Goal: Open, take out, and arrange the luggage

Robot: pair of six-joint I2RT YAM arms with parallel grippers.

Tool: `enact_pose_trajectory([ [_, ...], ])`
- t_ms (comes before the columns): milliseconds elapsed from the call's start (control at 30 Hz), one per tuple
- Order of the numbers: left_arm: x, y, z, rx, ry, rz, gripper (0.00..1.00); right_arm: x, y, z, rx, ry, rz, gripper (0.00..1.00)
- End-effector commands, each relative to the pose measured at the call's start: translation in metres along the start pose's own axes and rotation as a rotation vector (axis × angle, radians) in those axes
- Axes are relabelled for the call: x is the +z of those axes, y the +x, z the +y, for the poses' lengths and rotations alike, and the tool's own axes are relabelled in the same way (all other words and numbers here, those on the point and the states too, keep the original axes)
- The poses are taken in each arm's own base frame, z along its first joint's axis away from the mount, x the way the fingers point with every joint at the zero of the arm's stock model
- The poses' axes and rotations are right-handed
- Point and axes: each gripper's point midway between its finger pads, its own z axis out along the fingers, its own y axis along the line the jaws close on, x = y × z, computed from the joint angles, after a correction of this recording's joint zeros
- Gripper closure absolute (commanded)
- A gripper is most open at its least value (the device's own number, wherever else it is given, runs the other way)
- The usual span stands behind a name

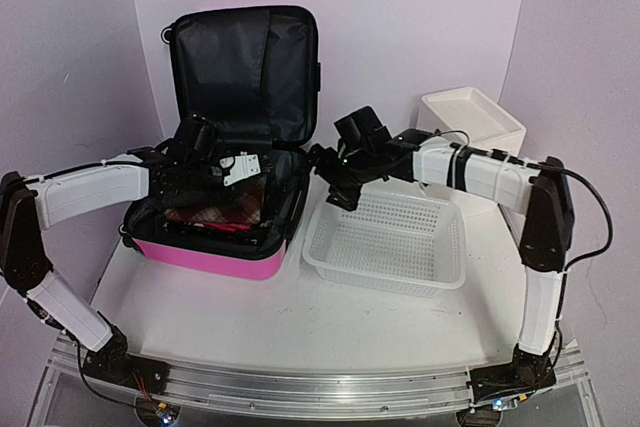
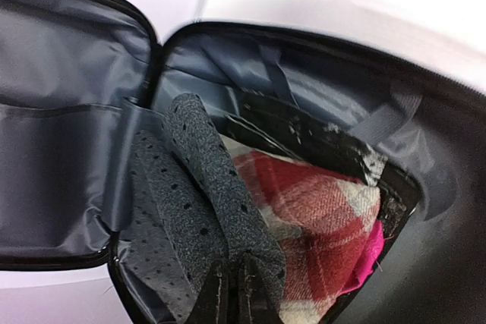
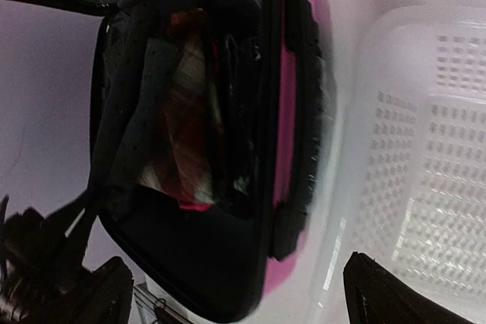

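The hot-pink luggage (image 1: 210,255) lies open at the table's left, its black-lined lid (image 1: 245,72) standing upright. Inside lie a grey dotted cloth (image 2: 205,187), a red-and-white plaid cloth (image 2: 319,210) and a bit of bright pink fabric (image 2: 372,252). My left gripper (image 2: 231,278) is above the case, shut on a raised fold of the grey dotted cloth. In the top view its fingertips are hidden behind the wrist (image 1: 195,152). My right gripper (image 1: 325,182) hangs open by the case's right rim (image 3: 292,111), holding nothing.
A white mesh basket (image 1: 385,282) sits right of the case, close under my right arm. A white plastic drawer stack (image 1: 470,117) stands at the back right. A black item with white marks (image 2: 319,138) lies along the case's right wall.
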Motion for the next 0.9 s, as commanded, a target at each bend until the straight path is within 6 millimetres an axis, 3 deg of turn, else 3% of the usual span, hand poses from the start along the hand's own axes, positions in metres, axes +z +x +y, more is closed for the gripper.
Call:
enact_pose_trajectory([
  [0, -0.033, -0.028, 0.018, -0.091, -0.051, -0.143, 1.00, 0.029, -0.021, 0.061, 0.134, -0.208, 0.013, 0.02],
  [200, -0.044, -0.035, 0.010, -0.124, -0.018, -0.195, 1.00, 0.074, -0.025, 0.098, 0.222, -0.323, 0.066, 0.02],
  [333, -0.048, -0.038, 0.003, -0.126, 0.006, -0.211, 1.00, 0.103, -0.016, 0.102, 0.258, -0.338, 0.088, 0.02],
  [433, -0.050, -0.040, -0.001, -0.118, 0.017, -0.214, 1.00, 0.111, -0.012, 0.110, 0.262, -0.362, 0.085, 0.02],
  [533, -0.051, -0.044, -0.005, -0.113, 0.027, -0.220, 1.00, 0.126, -0.010, 0.106, 0.282, -0.351, 0.079, 0.02],
  [667, -0.050, -0.045, -0.010, -0.108, 0.041, -0.218, 1.00, 0.136, -0.016, 0.102, 0.301, -0.344, 0.040, 0.12],
  [867, -0.055, -0.047, -0.015, -0.115, 0.057, -0.225, 1.00, 0.148, -0.026, 0.104, 0.318, -0.364, -0.007, 0.37],
])
